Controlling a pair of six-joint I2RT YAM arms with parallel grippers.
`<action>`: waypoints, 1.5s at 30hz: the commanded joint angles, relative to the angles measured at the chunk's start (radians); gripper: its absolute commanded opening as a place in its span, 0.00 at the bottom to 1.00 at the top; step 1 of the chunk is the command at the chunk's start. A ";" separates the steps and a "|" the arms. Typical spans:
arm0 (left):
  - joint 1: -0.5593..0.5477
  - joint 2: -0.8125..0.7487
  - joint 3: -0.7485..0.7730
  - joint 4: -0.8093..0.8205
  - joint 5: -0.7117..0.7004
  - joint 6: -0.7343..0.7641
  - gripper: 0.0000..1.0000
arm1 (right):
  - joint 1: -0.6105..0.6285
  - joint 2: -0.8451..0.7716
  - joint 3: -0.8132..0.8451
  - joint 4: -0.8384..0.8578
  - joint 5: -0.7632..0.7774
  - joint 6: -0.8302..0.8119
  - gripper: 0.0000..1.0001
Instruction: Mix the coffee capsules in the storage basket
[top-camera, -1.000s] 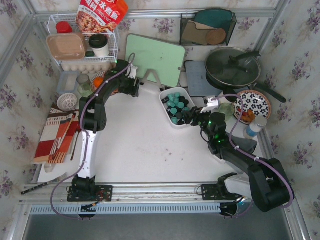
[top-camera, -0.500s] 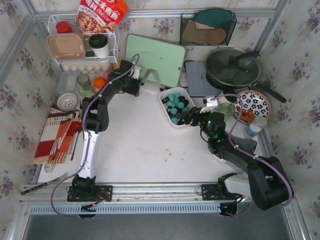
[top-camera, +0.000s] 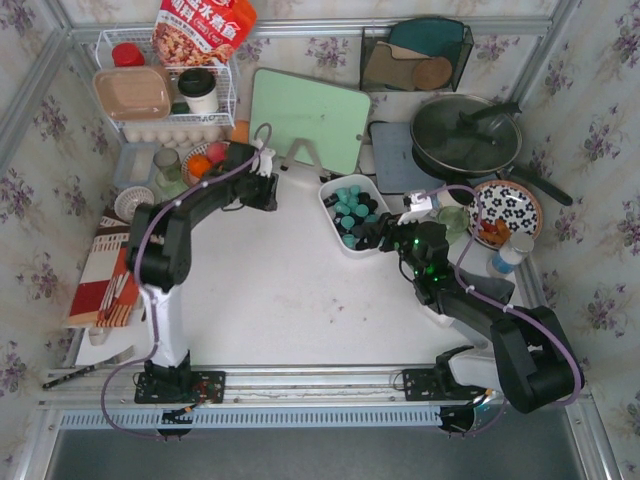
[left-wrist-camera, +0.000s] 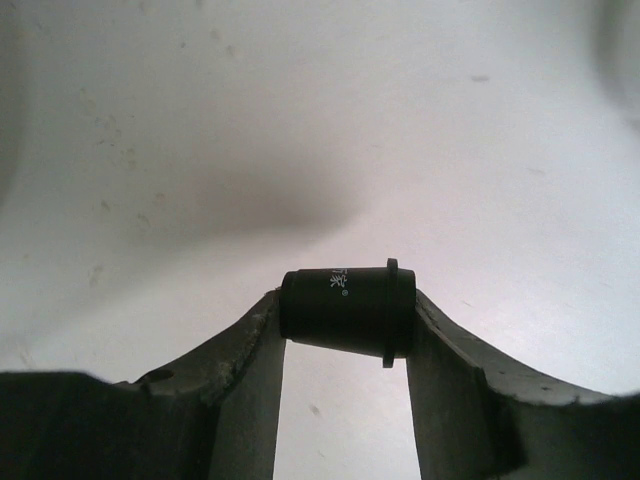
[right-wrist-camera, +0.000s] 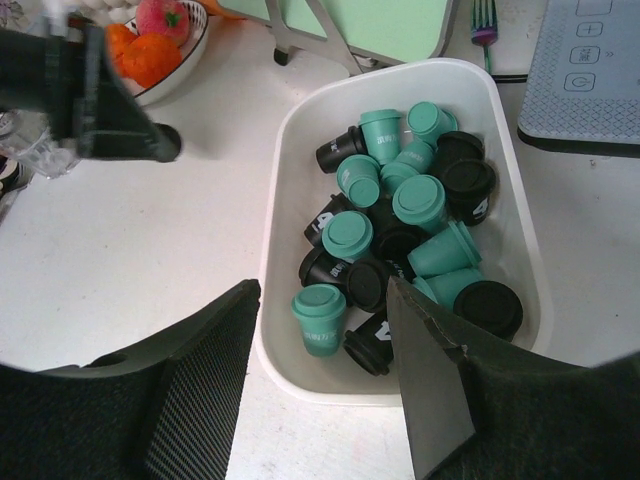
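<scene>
Coffee capsules (right-wrist-camera: 400, 215): teal and black mixed, nearly all piled in the storage basket (right-wrist-camera: 275, 180), the white tub sitting right of centre on the table

One black capsule (left-wrist-camera: 345, 315) is outside the tub. The left gripper (left-wrist-camera: 347, 300) has it pinched crosswise, flanged end against one finger, narrow end against the other, over bare white tabletop (left-wrist-camera: 300, 110). We can't tell from that view whether it is lifted clear of the surface

Right gripper (right-wrist-camera: 322, 290): jaws spread, gripping nothing. Its fingers straddle the near end of the tub from above, and a teal capsule (right-wrist-camera: 318, 318) sits in the gap below them, touched by neither

What each view gives us:
- only the left wrist view shows the grip; in the top view the left fingers hide the capsule
- the top view places the left gripper well left of the tub, just beside the fruit bowl (top-camera: 205, 160) and in front of the green cutting board (top-camera: 310, 115)
- the right wrist view shows the whole pile, colours interleaved, some pods upright and some tipped; in the top view the right gripper covers the tub's near end
- the right wrist view also catches the left gripper at upper left, well apart from the tub
</scene>
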 joint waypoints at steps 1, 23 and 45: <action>-0.026 -0.267 -0.336 0.496 0.102 -0.024 0.18 | 0.000 0.010 0.019 0.006 -0.024 0.001 0.61; -0.376 -0.707 -1.193 1.245 0.203 0.323 0.18 | 0.313 0.100 0.166 -0.240 -0.094 0.130 0.58; -0.466 -0.818 -1.278 1.291 0.214 0.476 0.19 | 0.382 0.087 0.278 -0.456 -0.141 0.165 0.56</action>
